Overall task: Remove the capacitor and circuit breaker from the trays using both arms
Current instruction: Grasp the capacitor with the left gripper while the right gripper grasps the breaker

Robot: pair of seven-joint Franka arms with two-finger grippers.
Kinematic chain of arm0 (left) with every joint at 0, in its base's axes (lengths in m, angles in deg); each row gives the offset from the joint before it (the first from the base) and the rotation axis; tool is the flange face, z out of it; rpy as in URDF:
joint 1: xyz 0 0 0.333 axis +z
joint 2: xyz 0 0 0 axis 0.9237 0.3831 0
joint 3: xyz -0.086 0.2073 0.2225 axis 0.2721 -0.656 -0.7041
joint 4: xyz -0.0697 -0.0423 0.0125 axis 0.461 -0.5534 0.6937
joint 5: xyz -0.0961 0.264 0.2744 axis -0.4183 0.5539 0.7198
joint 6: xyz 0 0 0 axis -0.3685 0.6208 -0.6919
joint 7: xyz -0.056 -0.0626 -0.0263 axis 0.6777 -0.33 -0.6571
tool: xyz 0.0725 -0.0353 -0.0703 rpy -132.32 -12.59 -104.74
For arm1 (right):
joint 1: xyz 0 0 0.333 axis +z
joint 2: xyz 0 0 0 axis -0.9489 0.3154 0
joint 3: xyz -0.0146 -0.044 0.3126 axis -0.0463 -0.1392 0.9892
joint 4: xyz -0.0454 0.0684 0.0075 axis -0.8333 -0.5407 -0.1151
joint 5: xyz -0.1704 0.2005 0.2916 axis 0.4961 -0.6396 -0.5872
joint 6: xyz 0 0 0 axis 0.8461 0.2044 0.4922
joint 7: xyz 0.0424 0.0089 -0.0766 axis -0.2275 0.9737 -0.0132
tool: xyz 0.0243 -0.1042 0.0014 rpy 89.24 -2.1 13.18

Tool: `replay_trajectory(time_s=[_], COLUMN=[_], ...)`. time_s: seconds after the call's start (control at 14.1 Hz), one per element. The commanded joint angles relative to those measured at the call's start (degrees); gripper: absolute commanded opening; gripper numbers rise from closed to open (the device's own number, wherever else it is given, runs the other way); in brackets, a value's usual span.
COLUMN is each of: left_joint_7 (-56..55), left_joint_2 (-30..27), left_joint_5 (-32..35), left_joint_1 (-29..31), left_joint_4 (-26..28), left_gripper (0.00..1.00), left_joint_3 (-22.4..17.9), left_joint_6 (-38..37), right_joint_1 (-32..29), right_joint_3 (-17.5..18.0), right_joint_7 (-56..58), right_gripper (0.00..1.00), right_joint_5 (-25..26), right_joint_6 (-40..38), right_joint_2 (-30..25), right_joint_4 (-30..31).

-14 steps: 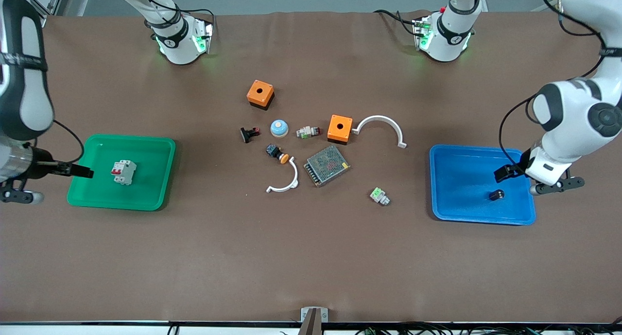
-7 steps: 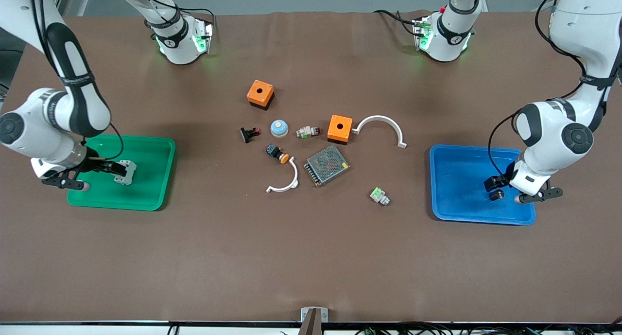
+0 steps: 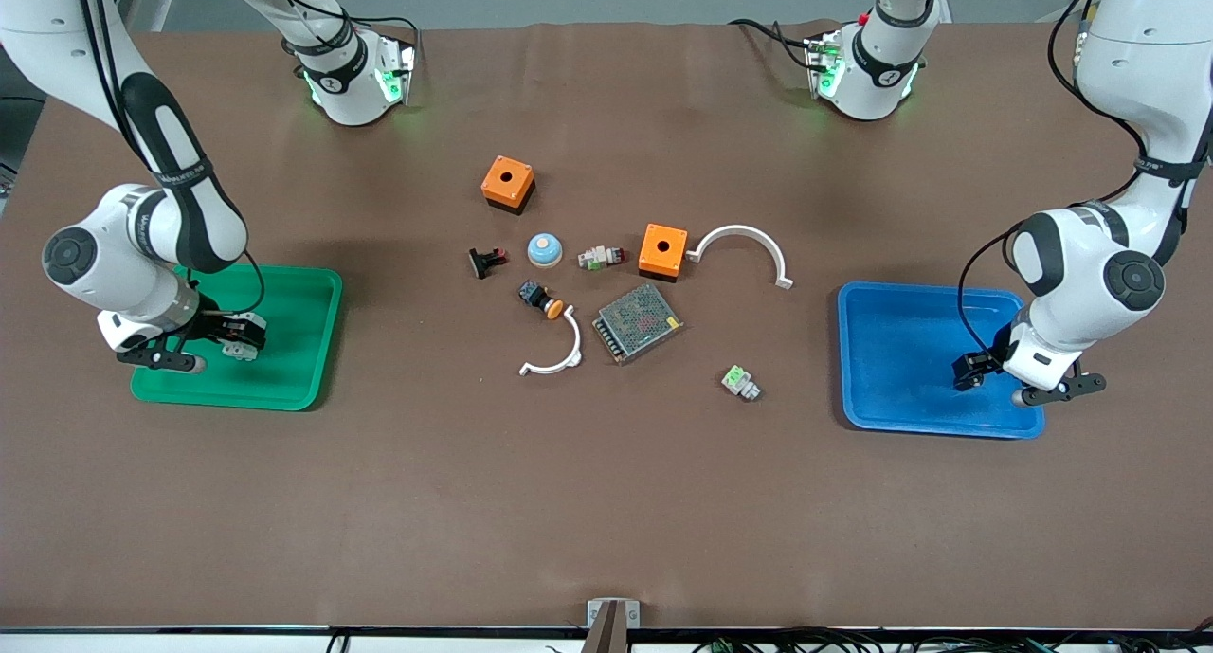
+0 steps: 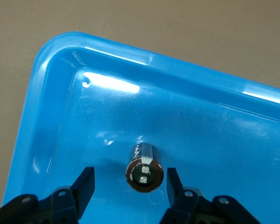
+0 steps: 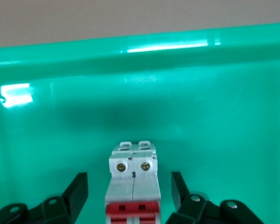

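the green tray (image 3: 294, 388) sits at the right arm's end of the worktop (image 3: 606, 501), the blue tray (image 3: 900, 350) at the left arm's end; the right tool (image 5: 129, 192) is low in the green tray, fingers spread around the breaker (image 5: 132, 186), not touching; the left tool (image 4: 129, 184) straddles the capacitor (image 4: 143, 169) in the blue tray, fingers apart.

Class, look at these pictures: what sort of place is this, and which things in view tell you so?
Probably a robotics lab bench for sorting electrical parts. Two arms work over a brown table; the capacitor lies in a blue tray, the breaker in a green tray.
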Motion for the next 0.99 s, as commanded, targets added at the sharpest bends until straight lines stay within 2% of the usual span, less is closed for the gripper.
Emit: replay_trajectory(time_s=[0.0,0.07,0.28,0.35,0.5,0.57,0.64,0.78,0.92], left_joint_7=[-1.3,-1.3,-1.4,-1.7,-1.6,-1.5,-1.4,-2.0,-4.7], left_joint_2=[1.2,1.3,1.5,1.5,1.3,0.8,-0.6,-5.0,-10.0], left_joint_5=[0.9,0.8,0.8,0.8,0.8,0.8,0.8,0.8,0.8], left_joint_1=[0.2,0.2,0.2,0.1,-0.1,-0.1,-0.1,-0.2,-0.1], left_joint_4=[-1.4,-1.3,-1.2,-1.0,-0.8,-0.7,-0.5,1.4,2.7], left_gripper=[0.67,0.64,0.52,0.44,0.16,0.05,0.01,0.00,0.00], left_joint_3=[0.3,0.3,0.3,0.3,0.5,0.6,0.7,1.5,4.3], left_joint_6=[0.2,0.2,0.2,0.1,-0.2,-0.3,-0.5,-2.0,-7.8], right_joint_1=[-0.6,-0.6,0.8,2.0,6.1,8.6,12.0,18.9,24.6], right_joint_3=[0.2,0.2,0.4,0.4,0.4,0.4,0.4,0.4,0.3], right_joint_7=[1.3,1.1,-0.2,-0.5,-1.8,-4.7,-9.0,-16.1,-21.1], right_gripper=[0.13,0.03,0.00,0.00,0.00,0.00,0.00,0.00,0.00], right_joint_5=[-0.9,-0.9,-0.9,-1.0,-1.0,-1.2,-1.3,-2.4,-7.9], right_joint_6=[-2.0,-4.1,-16.9,-22.0,-30.8,-32.4,-32.1,-31.0,-26.9], right_joint_2=[-0.7,-1.0,-3.5,-4.4,-4.9,-4.9,-4.9,-4.3,-3.2], right_joint_4=[0.8,0.6,-5.8,-9.2,-16.0,-17.5,-17.7,-17.8,-17.6])
